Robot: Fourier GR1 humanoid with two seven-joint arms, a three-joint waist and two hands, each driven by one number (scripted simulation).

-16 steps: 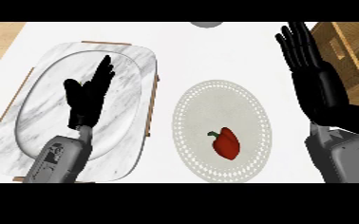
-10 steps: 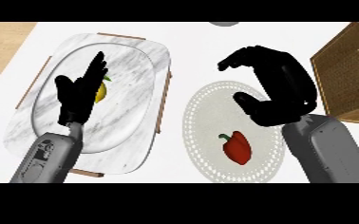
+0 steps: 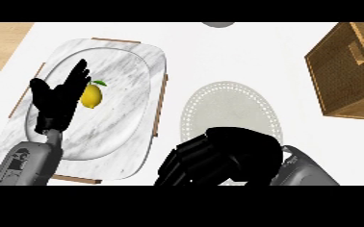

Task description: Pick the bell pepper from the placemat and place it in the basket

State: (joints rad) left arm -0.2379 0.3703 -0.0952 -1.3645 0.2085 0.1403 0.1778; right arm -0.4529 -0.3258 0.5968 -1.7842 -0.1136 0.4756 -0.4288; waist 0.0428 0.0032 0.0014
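Observation:
My right hand (image 3: 227, 156) lies low over the near part of the round white placemat (image 3: 231, 103), fingers curled down to the left. The bell pepper does not show; the hand covers the spot where it lay. The wicker basket (image 3: 341, 72) stands at the right edge, apart from the hand. At the left, my left hand (image 3: 60, 98) rests open, fingers up, over the marble tray (image 3: 135, 77).
A yellow lemon (image 3: 91, 96) lies on the marble tray, just right of the left hand's fingers. A grey round object (image 3: 218, 24) peeks in at the top edge. White counter lies between the placemat and the basket.
The right hand has come down and toward me from above the placemat and now hides the red pepper. The view has shifted, so the basket shows more; the lemon shows more because the left hand has moved left off it. The left hand stays open.

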